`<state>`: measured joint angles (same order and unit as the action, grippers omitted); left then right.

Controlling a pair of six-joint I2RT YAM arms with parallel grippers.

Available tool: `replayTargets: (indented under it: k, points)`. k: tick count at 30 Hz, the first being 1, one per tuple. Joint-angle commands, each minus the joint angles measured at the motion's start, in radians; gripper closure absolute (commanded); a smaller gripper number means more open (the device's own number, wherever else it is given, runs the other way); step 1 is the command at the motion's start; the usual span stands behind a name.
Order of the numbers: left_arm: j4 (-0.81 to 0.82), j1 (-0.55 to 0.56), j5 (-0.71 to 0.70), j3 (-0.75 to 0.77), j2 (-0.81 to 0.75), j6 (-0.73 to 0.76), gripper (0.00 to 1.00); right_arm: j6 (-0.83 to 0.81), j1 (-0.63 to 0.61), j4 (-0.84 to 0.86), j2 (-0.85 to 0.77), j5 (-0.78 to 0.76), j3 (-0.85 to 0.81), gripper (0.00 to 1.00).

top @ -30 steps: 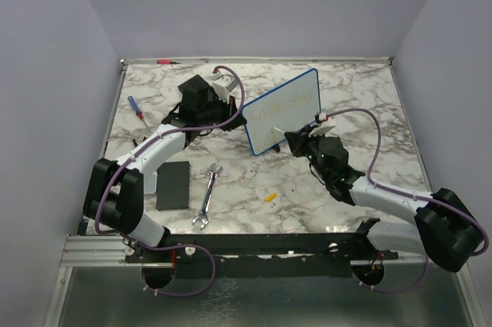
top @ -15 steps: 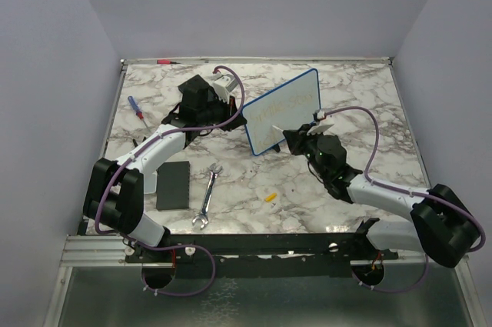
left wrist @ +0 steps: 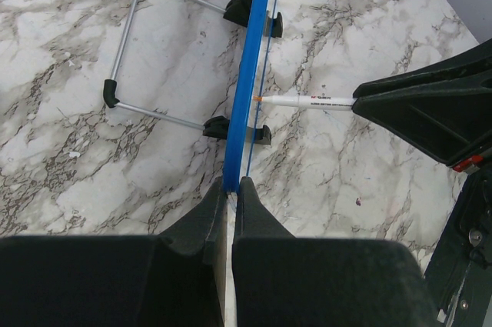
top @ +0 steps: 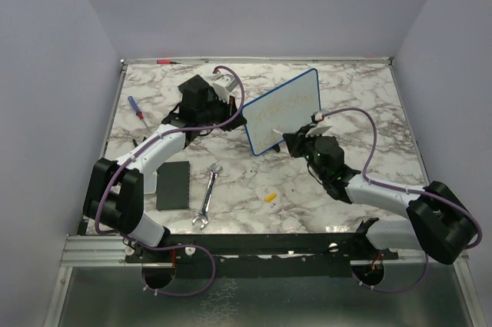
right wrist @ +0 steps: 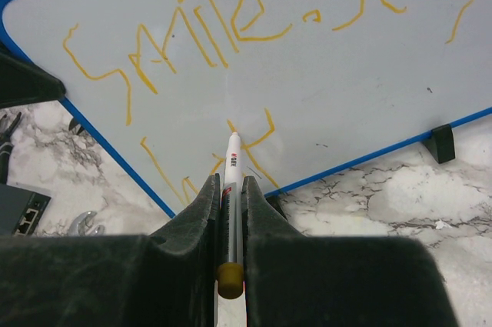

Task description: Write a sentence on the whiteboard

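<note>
The whiteboard [top: 286, 110] stands upright on black feet, its blue frame edge-on in the left wrist view [left wrist: 247, 73]. My left gripper [left wrist: 232, 185] is shut on the frame's left edge [top: 244, 117]. My right gripper [right wrist: 228, 181] is shut on a white marker [right wrist: 231, 159] with a yellow end cap. The marker's tip touches the board's lower line of yellow strokes. The sentence [right wrist: 177, 35] reads "Smile. Stay" along the top in yellow, with a few strokes beneath. The left wrist view shows the marker [left wrist: 304, 101] meeting the board face from the right.
On the marble table lie a steel wrench [top: 207, 196], a flat black pad [top: 173, 185], a small yellow cap [top: 270, 197], a blue-handled screwdriver [top: 136, 107] and a red pen [top: 164, 61] at the back edge. The board's wire stand [left wrist: 127, 58] sticks out behind it.
My right arm has crept slightly left, carrying the marker tip along the board's lower line. The left arm and the board have stayed put.
</note>
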<state>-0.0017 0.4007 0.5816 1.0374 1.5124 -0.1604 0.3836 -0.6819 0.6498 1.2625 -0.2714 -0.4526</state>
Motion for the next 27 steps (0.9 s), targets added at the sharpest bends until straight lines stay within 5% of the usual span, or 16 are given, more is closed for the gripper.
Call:
replayTargets:
  k: [1,27]
  points:
    - [-0.049,0.015,0.003,0.001,-0.013,0.005,1.00,0.006,-0.009,-0.002,0.029,-0.008,0.027,0.99]
    - [-0.049,0.017,0.002,0.001,-0.009,0.006,1.00,-0.017,-0.010,-0.019,-0.037,-0.004,-0.033,0.99]
